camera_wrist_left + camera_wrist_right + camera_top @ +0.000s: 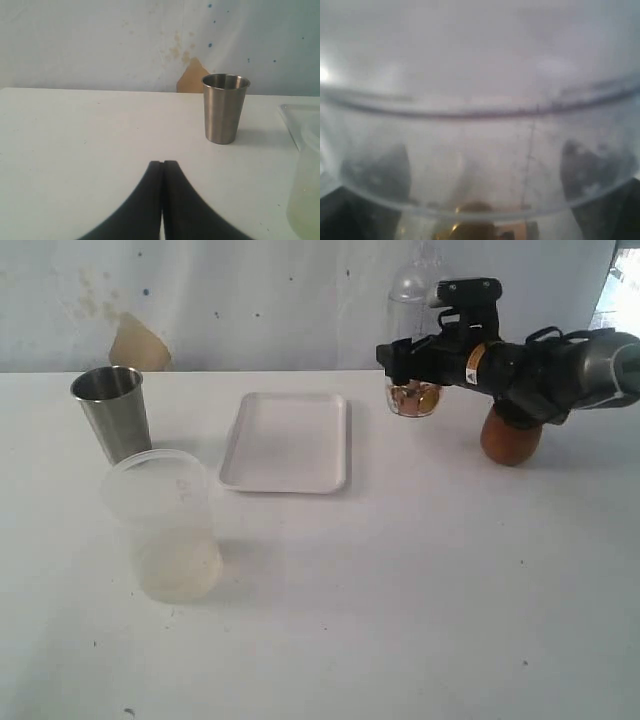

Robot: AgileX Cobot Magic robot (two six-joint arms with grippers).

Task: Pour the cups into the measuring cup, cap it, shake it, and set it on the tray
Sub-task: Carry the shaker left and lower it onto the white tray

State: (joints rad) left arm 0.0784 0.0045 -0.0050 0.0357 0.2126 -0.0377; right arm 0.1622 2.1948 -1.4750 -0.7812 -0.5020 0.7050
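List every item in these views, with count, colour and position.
steel tumbler: one, shiny silver, upright at far left
frosted tub: one, translucent, left, nearest the exterior camera
tray: one, white, mid-table
measuring cup: one, clear with brownish contents at the bottom, right of the tray
cap: one, clear dome, apparently atop the measuring cup
wooden cup: one, brown, far right, partly hidden by the right arm
table: one, white
right pincer: one, black, closed around the measuring cup
left pincer: one, black, shut, holding nothing, facing the steel tumbler
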